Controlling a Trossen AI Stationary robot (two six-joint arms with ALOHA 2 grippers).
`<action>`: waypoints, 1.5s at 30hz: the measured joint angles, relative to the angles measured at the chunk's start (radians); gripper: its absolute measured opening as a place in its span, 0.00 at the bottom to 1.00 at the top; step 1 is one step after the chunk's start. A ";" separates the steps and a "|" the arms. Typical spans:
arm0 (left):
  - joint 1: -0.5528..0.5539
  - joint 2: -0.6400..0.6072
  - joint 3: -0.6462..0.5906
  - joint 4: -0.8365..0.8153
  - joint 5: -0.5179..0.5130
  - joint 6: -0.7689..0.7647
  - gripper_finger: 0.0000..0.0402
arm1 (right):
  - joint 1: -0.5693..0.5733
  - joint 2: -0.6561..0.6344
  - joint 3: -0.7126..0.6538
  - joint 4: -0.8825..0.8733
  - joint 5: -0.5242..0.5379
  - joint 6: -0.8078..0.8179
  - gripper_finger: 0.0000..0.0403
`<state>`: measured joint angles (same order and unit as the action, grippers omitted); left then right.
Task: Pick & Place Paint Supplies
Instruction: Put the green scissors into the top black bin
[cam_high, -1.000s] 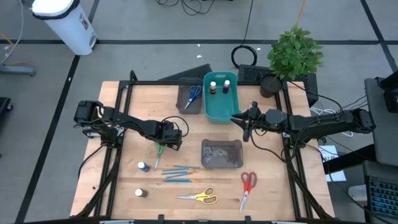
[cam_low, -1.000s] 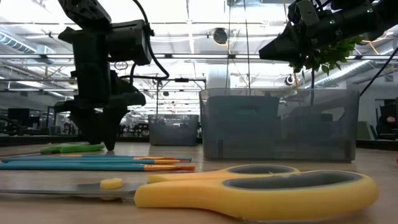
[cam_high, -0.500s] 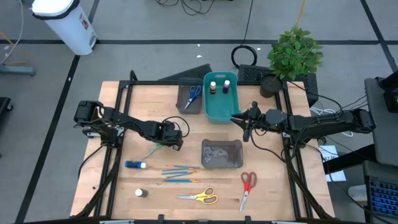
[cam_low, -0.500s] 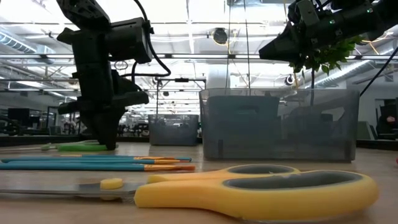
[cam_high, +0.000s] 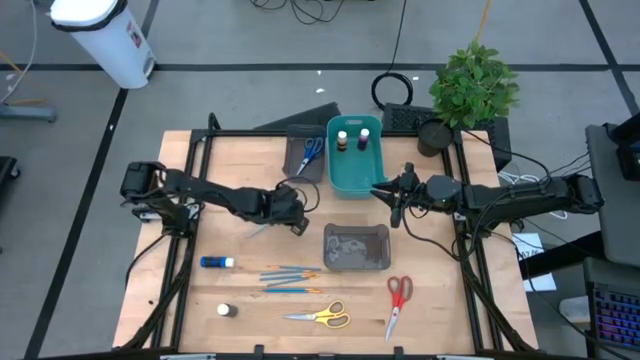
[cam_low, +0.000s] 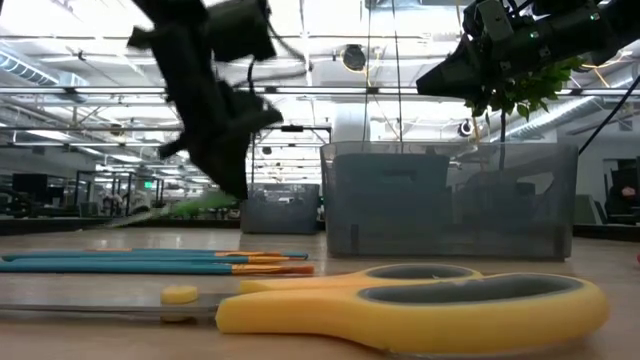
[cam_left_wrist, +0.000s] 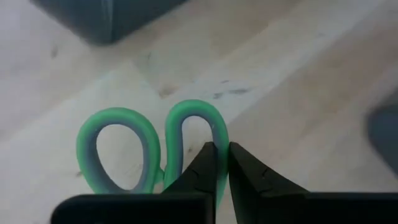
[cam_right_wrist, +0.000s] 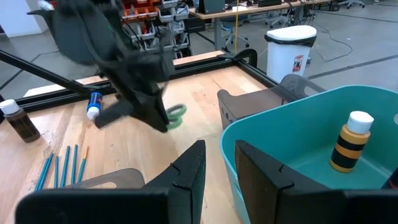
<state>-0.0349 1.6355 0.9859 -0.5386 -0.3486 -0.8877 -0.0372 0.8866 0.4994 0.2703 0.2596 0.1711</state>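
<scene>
Left gripper (cam_left_wrist: 217, 163): clamped on your green scissors' (cam_left_wrist: 149, 146) handle loop, lifted for carrying.
Right gripper (cam_right_wrist: 214, 165): parted, empty, beside teal bin (cam_right_wrist: 298, 140).

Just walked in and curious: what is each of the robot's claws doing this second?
Left gripper: shut on the green-handled scissors, carried above the wooden table.
Right gripper: fingers apart, holding nothing, beside the teal plastic bin.

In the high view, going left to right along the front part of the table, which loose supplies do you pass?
White-capped blue bottle lying on its side → small upright bottle → brushes → yellow scissors → red scissors.
</scene>
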 joint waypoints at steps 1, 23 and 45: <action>-0.001 -0.007 0.020 -0.013 -0.009 0.027 0.04 | 0.000 0.000 0.000 0.000 0.000 0.000 0.19; 0.368 -0.161 0.194 0.452 0.089 0.591 0.04 | 0.000 0.000 0.000 0.002 -0.002 0.000 0.19; 0.539 0.154 0.177 0.651 0.208 0.417 0.04 | 0.000 0.000 0.000 -0.005 -0.002 0.000 0.19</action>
<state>0.5045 1.7897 1.1629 0.1120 -0.1410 -0.4705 -0.0372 0.8864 0.4995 0.2649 0.2577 0.1711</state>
